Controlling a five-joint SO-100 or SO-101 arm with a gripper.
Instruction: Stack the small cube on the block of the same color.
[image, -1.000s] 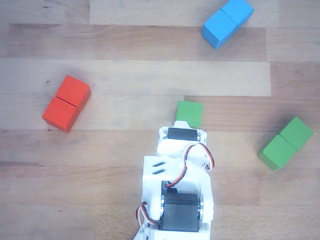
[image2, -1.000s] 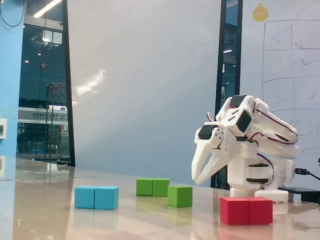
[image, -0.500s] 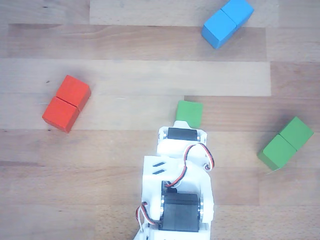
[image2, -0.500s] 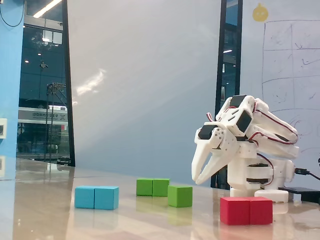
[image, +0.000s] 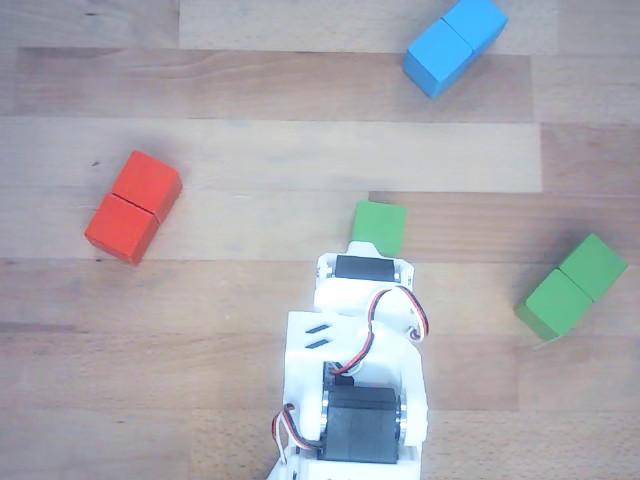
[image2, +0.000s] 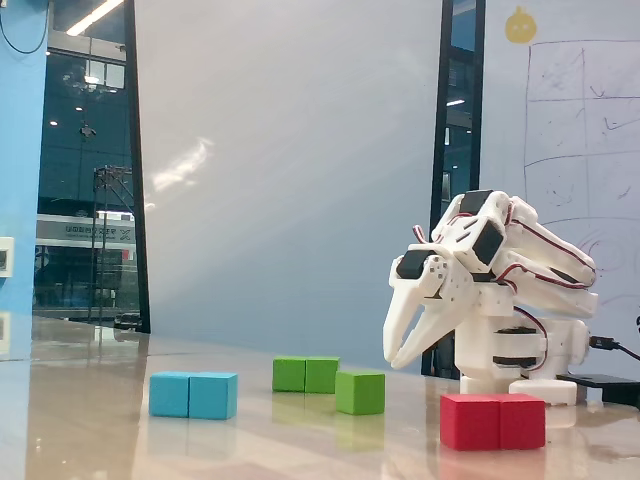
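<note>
The small green cube (image: 379, 225) lies on the wooden table just beyond my wrist (image: 362, 272); in the fixed view the cube (image2: 360, 392) sits mid-table. The green two-part block (image: 572, 286) lies to the right, apart from the cube; in the fixed view this block (image2: 306, 374) is behind and left of the cube. My gripper (image2: 393, 362) points down, just right of the cube and slightly above its top. Its fingers converge with the tips together, holding nothing. In the other view the fingertips are hidden under the wrist.
A red two-part block (image: 133, 206) lies at the left, and shows at the front right in the fixed view (image2: 493, 421). A blue two-part block (image: 455, 45) lies at the top right, and shows at the left in the fixed view (image2: 194, 395). The arm's base (image2: 515, 350) stands at the right.
</note>
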